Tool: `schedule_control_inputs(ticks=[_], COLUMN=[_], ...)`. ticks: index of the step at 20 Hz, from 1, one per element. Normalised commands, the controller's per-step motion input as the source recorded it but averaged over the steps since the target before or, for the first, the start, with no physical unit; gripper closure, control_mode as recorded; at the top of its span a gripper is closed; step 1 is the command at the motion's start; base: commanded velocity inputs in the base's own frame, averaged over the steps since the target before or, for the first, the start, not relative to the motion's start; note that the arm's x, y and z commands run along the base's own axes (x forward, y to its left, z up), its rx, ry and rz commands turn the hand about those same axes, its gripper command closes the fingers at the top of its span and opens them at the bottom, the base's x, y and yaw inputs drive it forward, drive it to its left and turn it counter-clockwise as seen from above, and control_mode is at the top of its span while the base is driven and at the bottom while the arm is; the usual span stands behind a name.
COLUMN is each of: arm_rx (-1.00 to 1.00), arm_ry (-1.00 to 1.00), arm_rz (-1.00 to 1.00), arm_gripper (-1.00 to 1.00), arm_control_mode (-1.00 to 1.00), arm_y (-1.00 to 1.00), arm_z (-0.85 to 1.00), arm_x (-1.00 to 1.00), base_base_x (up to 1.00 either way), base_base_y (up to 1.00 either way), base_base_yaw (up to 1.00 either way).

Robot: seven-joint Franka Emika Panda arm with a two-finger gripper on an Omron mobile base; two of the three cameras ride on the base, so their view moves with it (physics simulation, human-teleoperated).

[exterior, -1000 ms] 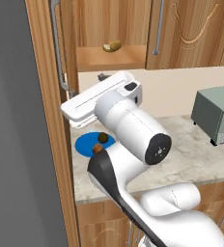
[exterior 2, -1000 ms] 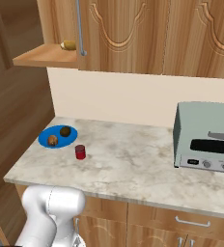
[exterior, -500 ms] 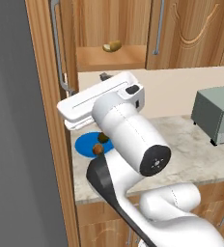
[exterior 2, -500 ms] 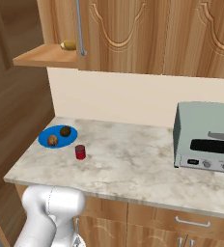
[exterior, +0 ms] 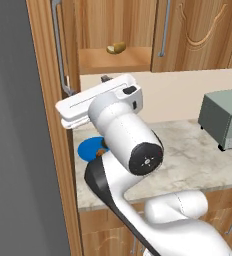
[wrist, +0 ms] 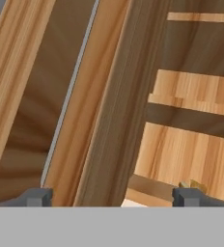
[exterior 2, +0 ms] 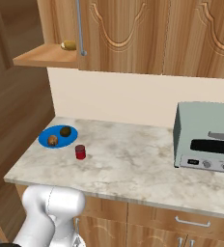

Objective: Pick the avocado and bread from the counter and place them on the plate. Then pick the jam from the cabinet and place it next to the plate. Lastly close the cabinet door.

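The blue plate [exterior 2: 45, 140] lies at the left end of the counter [exterior 2: 133, 164]. On it sit the dark olive avocado [exterior 2: 65, 131] and the orange-brown bread [exterior 2: 52, 140]. Just right of the plate stands the red jam [exterior 2: 80, 152]. The cabinet [exterior 2: 46, 55] shelf is exposed, and its door [exterior: 43, 100] stands swung out at the left. In the hand view my gripper [wrist: 111, 198] is open, with the door's edge [wrist: 109, 120] running between the fingertips [wrist: 34, 197] and the silver handle [wrist: 68, 96] left of that edge. My white hand [exterior: 95, 97] is level with the door's lower part.
A yellowish-tan lump [exterior 2: 68, 45] lies on the cabinet shelf. A grey toaster oven [exterior 2: 205, 137] stands at the right end of the counter. Closed carved doors [exterior 2: 128, 34] hang right of the shelf. The handle [exterior: 58, 45] runs up the open door above my hand.
My hand has shifted slightly left and up, closer to the open door. The plate, the food and the jam have stayed put.
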Motion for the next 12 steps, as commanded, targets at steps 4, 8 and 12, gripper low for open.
schedule_control_inputs(ticks=[4, 8, 12], arm_rx=[-0.03, -0.02, 0.00], arm_ry=[0.04, 0.01, 0.04], arm_rz=[0.06, 0.14, 0.13], arm_gripper=[-1.00, -1.00, -1.00], arm_control_mode=[-1.00, -1.00, -1.00], arm_y=[0.27, 0.21, 0.12], arm_z=[-0.17, 0.00, -0.13], arm_x=[0.01, -0.11, 0.29], base_base_x=[0.00, 0.00, 0.00], base_base_y=[0.00, 0.00, 0.00], base_base_yaw=[0.00, 0.00, 0.00])
